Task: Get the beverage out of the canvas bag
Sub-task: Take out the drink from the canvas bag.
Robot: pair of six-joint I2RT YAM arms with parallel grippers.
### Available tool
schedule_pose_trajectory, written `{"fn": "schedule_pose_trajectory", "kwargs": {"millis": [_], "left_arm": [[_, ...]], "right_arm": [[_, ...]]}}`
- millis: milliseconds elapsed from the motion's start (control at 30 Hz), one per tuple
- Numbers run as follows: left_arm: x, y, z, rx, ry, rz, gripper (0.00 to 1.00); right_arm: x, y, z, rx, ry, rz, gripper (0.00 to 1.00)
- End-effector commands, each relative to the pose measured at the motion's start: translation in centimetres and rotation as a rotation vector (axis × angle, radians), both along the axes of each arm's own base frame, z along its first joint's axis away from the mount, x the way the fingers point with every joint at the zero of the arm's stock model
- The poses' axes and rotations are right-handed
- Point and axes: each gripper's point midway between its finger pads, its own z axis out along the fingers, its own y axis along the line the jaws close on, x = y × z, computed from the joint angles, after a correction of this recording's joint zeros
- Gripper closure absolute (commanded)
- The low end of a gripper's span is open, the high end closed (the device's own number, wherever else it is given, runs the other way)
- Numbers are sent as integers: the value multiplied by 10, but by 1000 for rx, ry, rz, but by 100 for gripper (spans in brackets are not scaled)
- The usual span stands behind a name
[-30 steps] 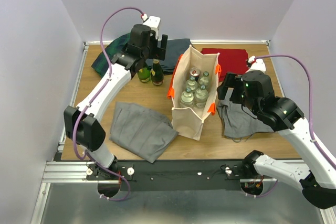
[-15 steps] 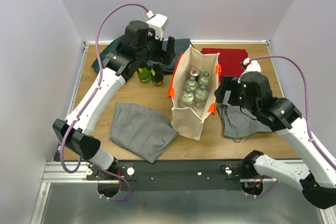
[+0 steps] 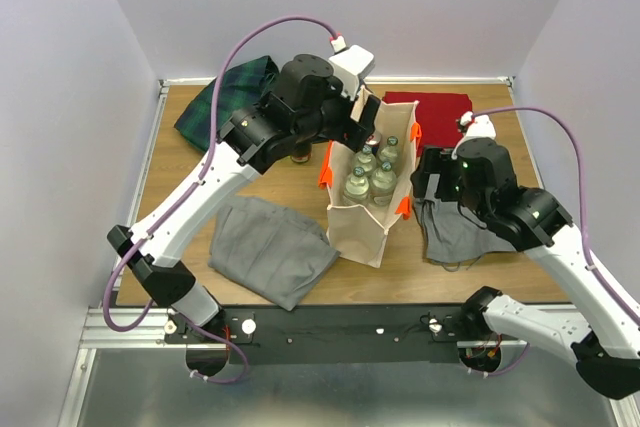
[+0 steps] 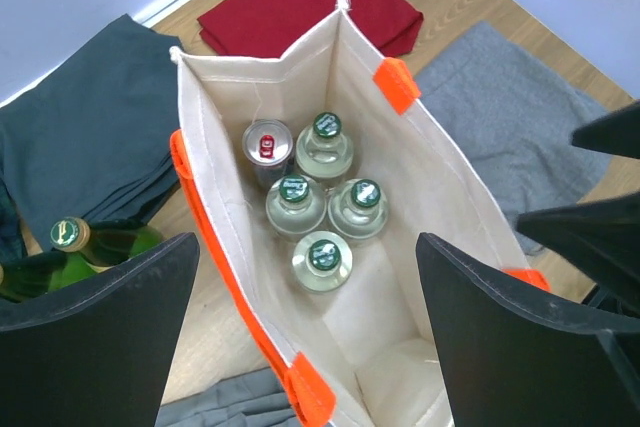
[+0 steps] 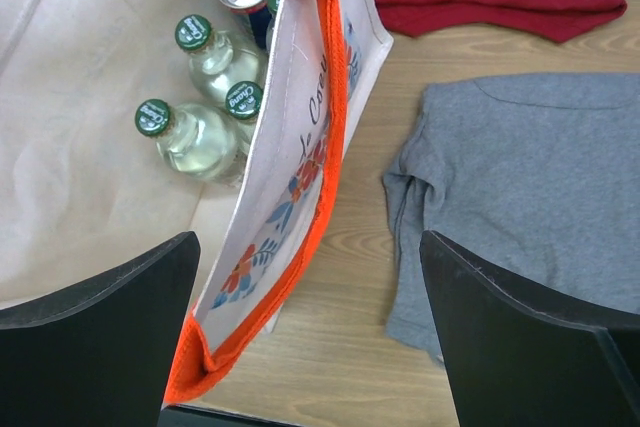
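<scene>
On the surface [image 3: 400, 269] the canvas bag [image 3: 358, 232] stands centred, bottles [image 4: 322, 259] and a can [image 4: 267, 147] inside. Left tool [image 3: 357, 127] hovers over its mouth and right tool [image 3: 430, 175] sits beside it — both spread apart, empty. Risk: a finger snags the soft wall — the bag tips.

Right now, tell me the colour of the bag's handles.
The handles are bright orange; best in left wrist view.

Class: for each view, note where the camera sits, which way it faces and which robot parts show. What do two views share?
Top external: above and behind the arms, looking down on the table; both show.
Left wrist: above the canvas bag, looking down into it; the open left gripper frames it.
Right wrist: over the bag's right wall, looking down; the open right gripper shows.
Shared: both wrist views show the red-topped can.
</scene>
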Motion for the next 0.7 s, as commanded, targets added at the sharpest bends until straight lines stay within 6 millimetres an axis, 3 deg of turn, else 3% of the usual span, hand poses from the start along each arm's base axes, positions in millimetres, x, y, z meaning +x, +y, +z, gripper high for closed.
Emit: {"fn": "schedule_pose_trajectory", "kwargs": {"millis": [0, 300, 467, 667], "left_arm": [[-9, -2, 8, 13, -14, 23, 1], [-39, -27, 18, 6, 6, -110, 1], [-55, -50, -15, 89, 90, -194, 6], [-66, -55, -58, 139, 198, -183, 12]], "right_arm": [[11, 3, 4, -61, -14, 17, 0], [-5, 4, -7, -46, 38, 65, 0], [-13, 14, -22, -53, 90, 143, 0], [-20, 30, -36, -44, 145, 241, 0]]}}
